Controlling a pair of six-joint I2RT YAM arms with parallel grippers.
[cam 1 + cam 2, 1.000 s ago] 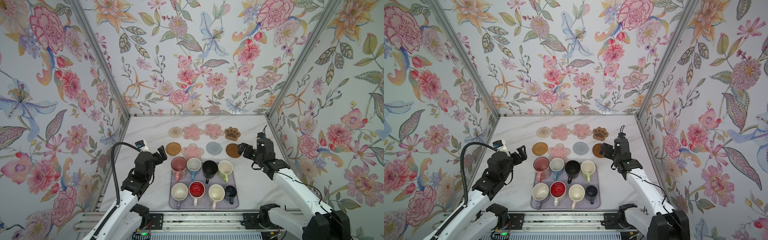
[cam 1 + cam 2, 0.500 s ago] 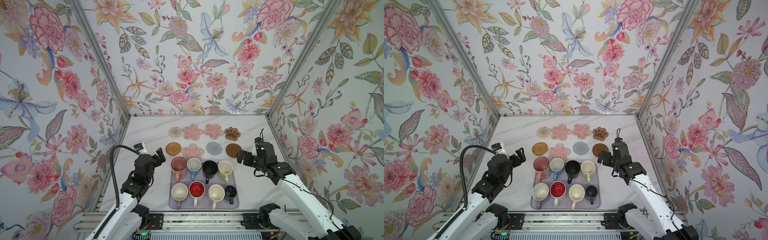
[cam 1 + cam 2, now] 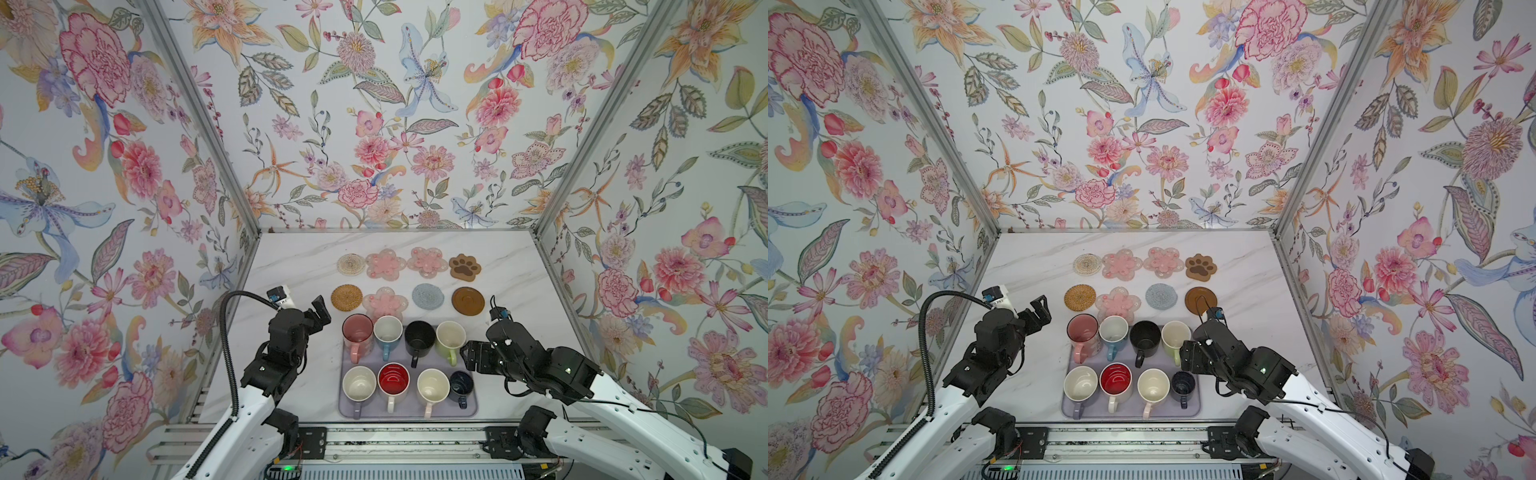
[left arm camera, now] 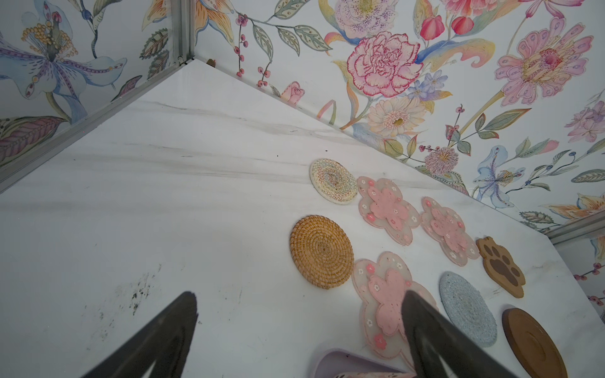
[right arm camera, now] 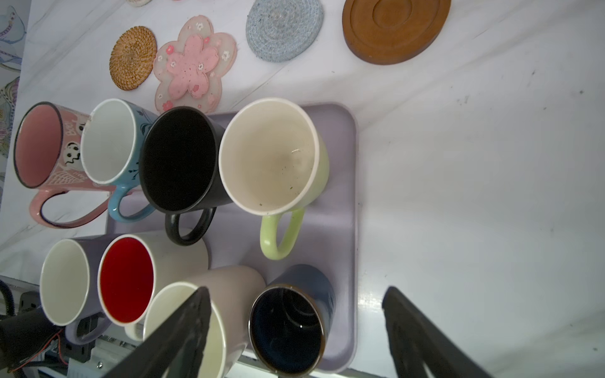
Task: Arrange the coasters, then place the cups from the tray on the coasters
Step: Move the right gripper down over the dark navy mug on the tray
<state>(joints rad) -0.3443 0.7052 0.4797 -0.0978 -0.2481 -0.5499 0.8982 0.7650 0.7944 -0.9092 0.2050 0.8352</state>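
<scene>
place: robot test booth | evidence: floral panels, aluminium frame posts, marble-look tabletop, mounting rail

surface: white marble table | on it: eight coasters, two rows; lavender tray

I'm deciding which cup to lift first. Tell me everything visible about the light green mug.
The light green mug looks like glossy ceramic, pale green outside and cream inside, with a few dark specks on the inner wall. Its looped green handle points toward the robot's base. It stands upright and empty at the right end of the far row, in a corner of the lavender tray. The black mug stands close on its left; whether they touch cannot be told.
</scene>
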